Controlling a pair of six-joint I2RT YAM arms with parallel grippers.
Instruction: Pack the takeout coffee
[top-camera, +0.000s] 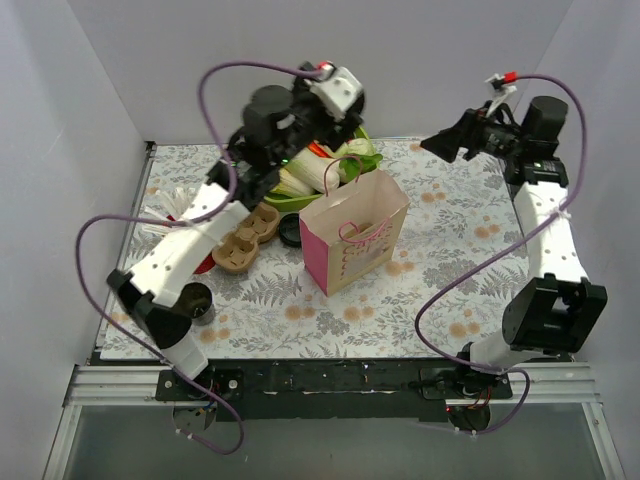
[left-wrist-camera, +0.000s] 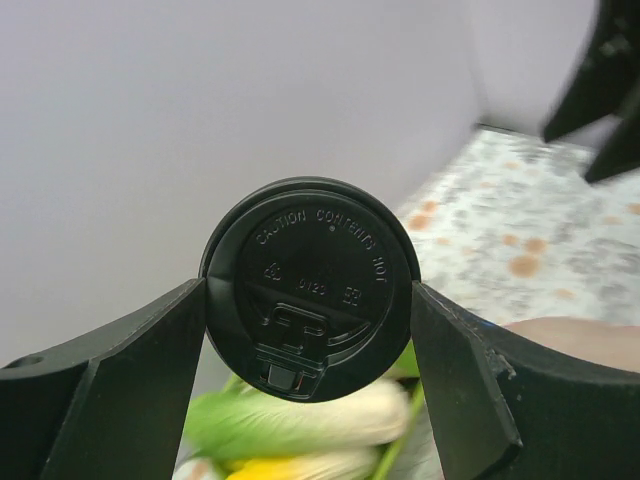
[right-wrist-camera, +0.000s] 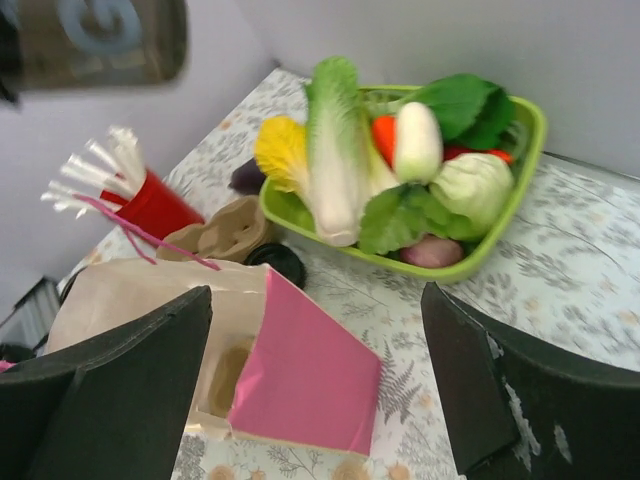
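Note:
The takeout coffee (left-wrist-camera: 310, 270) is a dark cup whose round black lid faces the left wrist camera. My left gripper (left-wrist-camera: 308, 290) is shut on it, one finger against each side of the lid. It hangs above the table by the green tray, near the back wall. From above, the left gripper (top-camera: 343, 125) is mostly hidden under its wrist camera, and the cup does not show there. The pink and white paper bag (top-camera: 355, 240) stands open at mid-table. My right gripper (right-wrist-camera: 317, 290) is open and empty, up in the air to the right of the bag (right-wrist-camera: 300, 370).
A green tray (right-wrist-camera: 500, 240) of toy vegetables sits at the back. Left of the bag are a brown cardboard carrier (top-camera: 245, 240), a red cup of straws (right-wrist-camera: 150, 205) and a black round lid or cup (top-camera: 290, 235). Another dark cup (top-camera: 197, 300) stands near the left arm's base.

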